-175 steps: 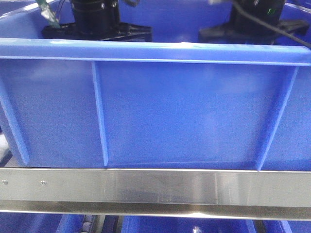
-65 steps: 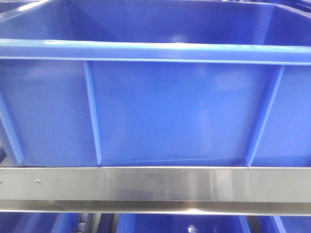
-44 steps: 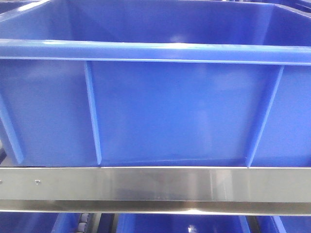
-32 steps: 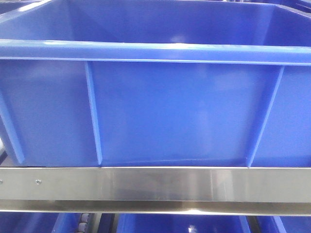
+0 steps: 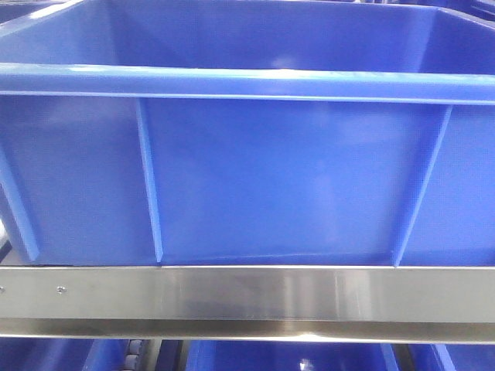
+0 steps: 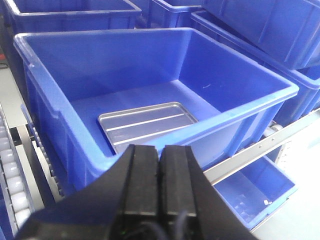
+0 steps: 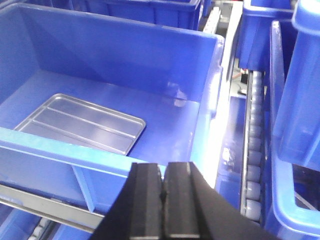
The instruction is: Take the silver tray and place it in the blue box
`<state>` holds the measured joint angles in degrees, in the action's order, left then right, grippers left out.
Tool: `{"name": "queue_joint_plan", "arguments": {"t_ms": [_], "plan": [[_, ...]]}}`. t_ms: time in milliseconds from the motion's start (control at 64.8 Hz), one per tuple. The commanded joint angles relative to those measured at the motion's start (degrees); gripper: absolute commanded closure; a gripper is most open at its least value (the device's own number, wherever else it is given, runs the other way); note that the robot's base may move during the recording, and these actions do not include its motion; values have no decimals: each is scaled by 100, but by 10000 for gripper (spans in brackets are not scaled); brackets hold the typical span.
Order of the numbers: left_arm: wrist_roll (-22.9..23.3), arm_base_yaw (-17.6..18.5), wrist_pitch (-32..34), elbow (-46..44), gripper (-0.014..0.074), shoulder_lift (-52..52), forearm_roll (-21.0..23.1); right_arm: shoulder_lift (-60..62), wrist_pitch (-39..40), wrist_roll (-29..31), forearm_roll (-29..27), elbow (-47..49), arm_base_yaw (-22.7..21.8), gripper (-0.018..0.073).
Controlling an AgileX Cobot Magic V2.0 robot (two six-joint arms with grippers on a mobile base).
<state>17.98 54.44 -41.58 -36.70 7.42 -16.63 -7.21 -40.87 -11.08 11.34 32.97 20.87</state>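
1. Left gripper (image 6: 160, 165): seen from its wrist camera at the near edge of the picture, its two black fingers pressed together with nothing between them, held above and outside the near wall of the blue box (image 6: 240, 112).
2. Right gripper (image 7: 163, 192): likewise at the near edge of its own wrist view, fingers closed flat against each other and empty, above the near rim of the blue box (image 7: 45, 142).
3. Steel rail (image 5: 247, 297): a brushed metal strip running left to right under the near wall of the blue box (image 5: 278, 178) in the front view.
4. Silver tray (image 6: 148, 126): lies flat on the floor of the blue box, ribs up, close to the near wall; in the right wrist view the silver tray (image 7: 82, 123) sits toward the left of the floor.
5. Roller track (image 7: 252, 150): a line of rollers to the right of the box.
6. Other blue crates (image 6: 70, 12): stand beyond the far wall.
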Motion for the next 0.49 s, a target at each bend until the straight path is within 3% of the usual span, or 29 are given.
{"name": "queue_joint_plan", "arguments": {"t_ms": [0, 108, 479], "plan": [[-23, 47, 526, -105, 689, 80, 119, -57, 581, 65, 130, 75, -1, 508], [-23, 47, 526, -105, 689, 80, 365, -57, 420, 65, 130, 63, -1, 508], [-23, 47, 526, -105, 690, 80, 388, -57, 413, 65, 130, 63, -1, 508]]}}
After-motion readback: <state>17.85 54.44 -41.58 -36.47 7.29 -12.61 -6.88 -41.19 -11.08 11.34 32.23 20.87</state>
